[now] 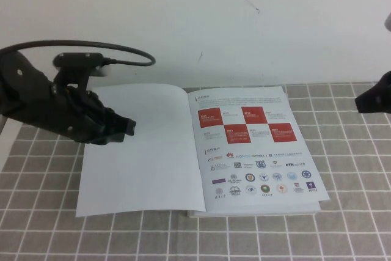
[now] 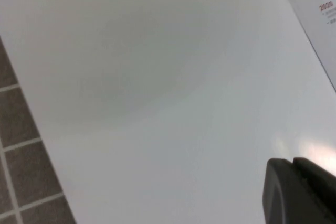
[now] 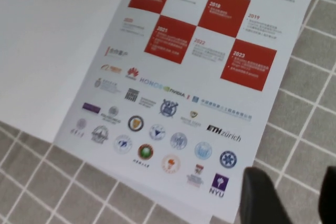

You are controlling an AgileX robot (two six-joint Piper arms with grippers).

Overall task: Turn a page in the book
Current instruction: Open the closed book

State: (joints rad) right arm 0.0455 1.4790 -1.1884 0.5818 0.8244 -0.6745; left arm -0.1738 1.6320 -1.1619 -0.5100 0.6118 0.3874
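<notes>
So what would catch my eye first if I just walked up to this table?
Probably the open book in the middle of the grey checked cloth, its right-hand page bright with red squares and rows of small logos, facing a blank white page. Next, the black left gripper over that blank page's left part, and the right gripper out at the table's right edge.

Lay open and flat on the grey checked cloth: thin white glossy booklet point(image 1: 201, 151), blank leaf on its left half. On the right, glossy white page point(image 1: 256, 148) with red checker squares and rows of small logos, unlifted.
</notes>
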